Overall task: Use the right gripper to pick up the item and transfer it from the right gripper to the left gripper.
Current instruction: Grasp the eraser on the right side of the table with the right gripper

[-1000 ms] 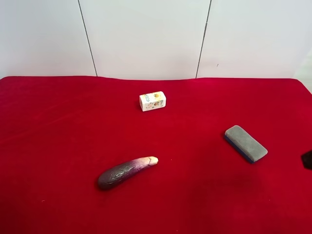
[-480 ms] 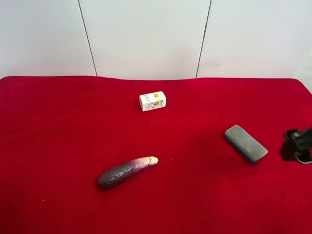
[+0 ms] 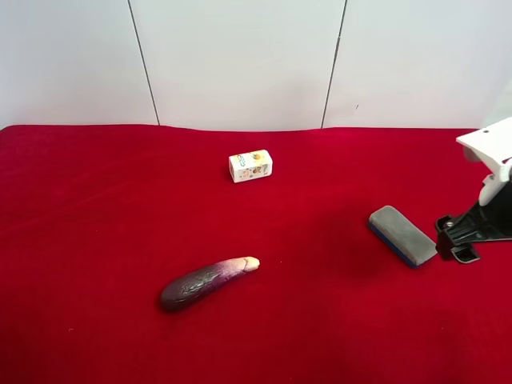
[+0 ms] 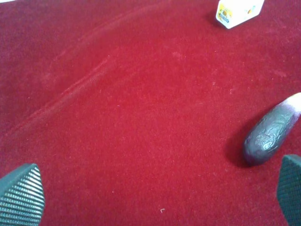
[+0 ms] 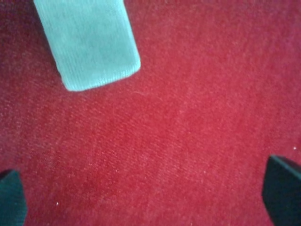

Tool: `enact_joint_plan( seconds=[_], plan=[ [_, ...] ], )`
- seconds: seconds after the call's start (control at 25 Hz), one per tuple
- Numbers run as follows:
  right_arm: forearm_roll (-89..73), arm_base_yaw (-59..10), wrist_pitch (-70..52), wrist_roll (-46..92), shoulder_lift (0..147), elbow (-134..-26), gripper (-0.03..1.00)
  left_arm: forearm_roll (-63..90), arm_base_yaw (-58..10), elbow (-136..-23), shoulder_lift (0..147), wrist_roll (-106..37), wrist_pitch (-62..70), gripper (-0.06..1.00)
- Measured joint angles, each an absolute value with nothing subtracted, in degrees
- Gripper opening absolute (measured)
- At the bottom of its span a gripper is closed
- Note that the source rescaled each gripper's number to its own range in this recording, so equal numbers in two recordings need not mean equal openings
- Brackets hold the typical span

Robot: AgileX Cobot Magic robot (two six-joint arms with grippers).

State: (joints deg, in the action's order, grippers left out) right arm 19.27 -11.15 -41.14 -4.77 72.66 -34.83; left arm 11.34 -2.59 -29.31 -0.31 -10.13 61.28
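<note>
Right pincer (image 3: 454, 240) hovers spread wide just beside the item (image 3: 402, 234).

tabletop (image 3: 96, 208): red velvety cloth, faint creases | item (image 3: 404, 235): flat, grey face up, blue edge showing, exterior high view's right | eggplant (image 3: 204, 283): purple, on its side, near front | white box (image 3: 250, 166): toward back, centre | all well apart

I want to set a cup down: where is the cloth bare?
Widest bare stretch: the red cloth on the exterior high view's left, beyond the white box and eggplant. Also between them. Crowded where the right gripper hangs beside the grey block.
</note>
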Motion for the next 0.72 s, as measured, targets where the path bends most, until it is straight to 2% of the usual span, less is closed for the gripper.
enact_joint_plan(
  seconds=[0.72],
  plan=[
    [23.8, -11.2, -26.5, -12.2, 89.6, -35.0, 1.0, 11.3, -2.6, -29.3, -0.3, -10.1, 61.3, 1.0]
  ],
)
